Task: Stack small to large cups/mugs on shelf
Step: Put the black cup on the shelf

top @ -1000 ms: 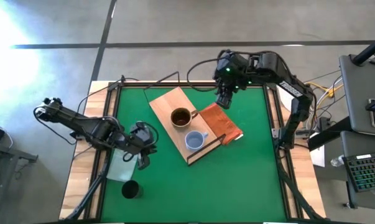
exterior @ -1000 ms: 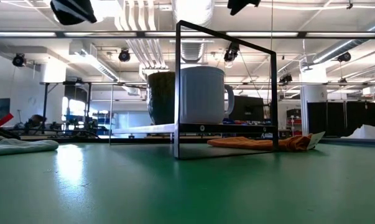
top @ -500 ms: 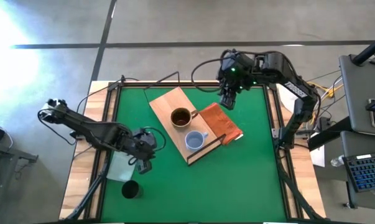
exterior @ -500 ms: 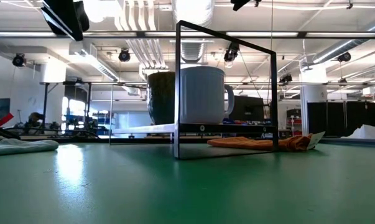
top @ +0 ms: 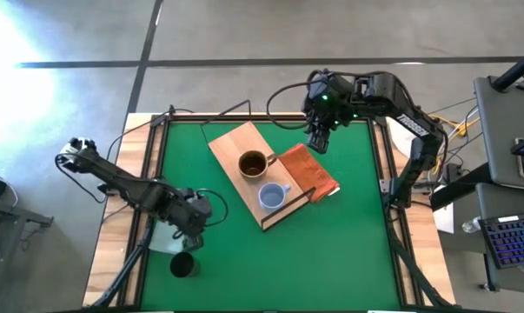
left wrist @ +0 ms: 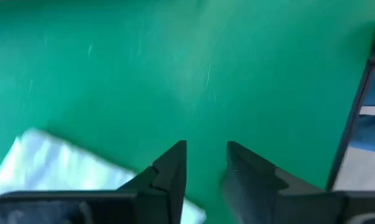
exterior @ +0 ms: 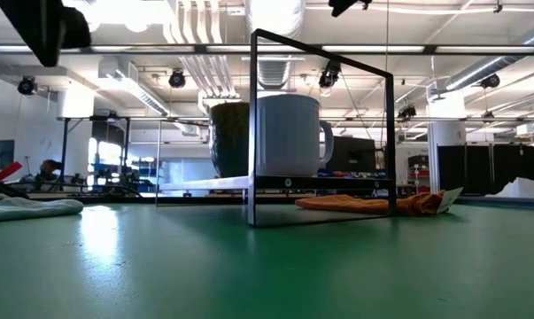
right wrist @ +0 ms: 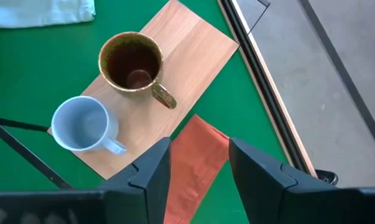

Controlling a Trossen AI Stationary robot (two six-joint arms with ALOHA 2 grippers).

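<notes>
The brown mug (top: 254,163) and the light blue-grey mug (top: 271,197) stand upright on the tan wooden shelf board (top: 235,139); both also show in the right wrist view, the brown mug (right wrist: 131,61) and the blue-grey mug (right wrist: 81,122). The black cup (top: 182,264) stands on the green mat near the table's near left corner. My left gripper (top: 192,233) hangs open over the mat beside the pale bag (top: 164,236), a little far of the black cup. My right gripper (top: 317,141) is open and empty above the mat, beyond the orange cloth (top: 312,174).
A thin black wire frame (exterior: 320,55) stands around the board's near end. The orange cloth lies against the board's right side. The pale bag (left wrist: 47,167) lies at the mat's left edge. Open green mat (top: 331,252) spreads over the near right.
My left gripper has gone toward the table's near edge and a little left, along the pale bag toward the black cup. The mugs, the board and the cloth have stayed where they were.
</notes>
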